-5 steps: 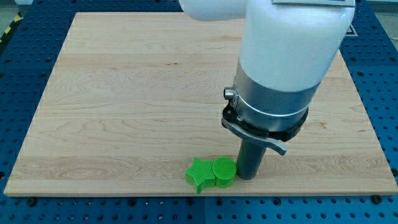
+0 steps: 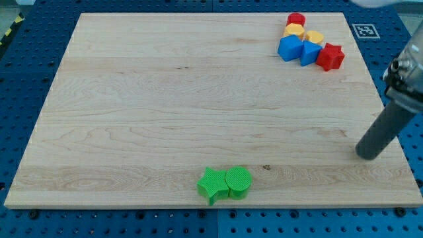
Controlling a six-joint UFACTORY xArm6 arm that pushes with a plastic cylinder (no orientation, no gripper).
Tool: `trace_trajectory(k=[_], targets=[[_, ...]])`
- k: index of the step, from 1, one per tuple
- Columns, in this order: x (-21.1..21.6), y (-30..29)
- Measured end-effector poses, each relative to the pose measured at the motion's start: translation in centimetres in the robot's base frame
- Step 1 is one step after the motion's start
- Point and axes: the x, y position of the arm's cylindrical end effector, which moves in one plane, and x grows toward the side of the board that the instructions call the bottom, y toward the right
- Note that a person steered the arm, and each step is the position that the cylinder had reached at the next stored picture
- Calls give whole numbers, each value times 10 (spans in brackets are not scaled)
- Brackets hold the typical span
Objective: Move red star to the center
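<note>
The red star (image 2: 330, 56) lies near the view's top right corner of the wooden board (image 2: 152, 112), touching a blue block (image 2: 310, 53) on its left. My tip (image 2: 367, 156) rests on the board near the right edge, well below the red star and apart from every block.
Beside the red star sits a cluster: two blue blocks (image 2: 289, 48), two yellow blocks (image 2: 295, 30) (image 2: 314, 36) and a red round block (image 2: 297, 19). A green star (image 2: 211, 185) and a green round block (image 2: 238, 182) touch each other at the bottom edge.
The arm has swung from beside the green round block to the view's right, uncovering the top right cluster. The green blocks have not moved.
</note>
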Motion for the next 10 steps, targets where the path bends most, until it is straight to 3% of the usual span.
trace_trajectory(k=[1, 7, 10], targets=[[-32, 19], [-55, 78], [-177, 81]])
